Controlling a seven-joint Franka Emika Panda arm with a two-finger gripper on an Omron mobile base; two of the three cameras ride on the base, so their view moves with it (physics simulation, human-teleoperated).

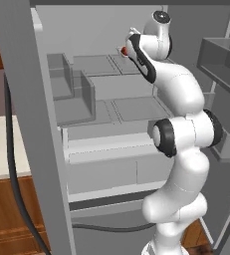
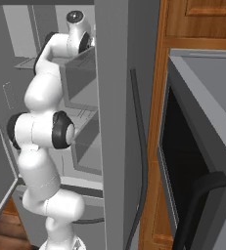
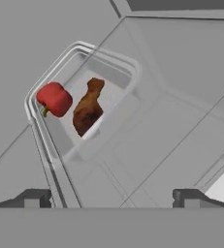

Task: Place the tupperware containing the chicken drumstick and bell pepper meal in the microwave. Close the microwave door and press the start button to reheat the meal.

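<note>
On the fridge shelf, the tupperware lies up and to the left of the hand, which is released, its fingers spread wide with nothing between them. From the left, the tray holds the red bell pepper, then the brown chicken drumstick. I judge the step to be the reach: bring the hand over the near rim, straddle one wall, and clench only once it sits squarely. The microwave door stands open well to the right.
</note>
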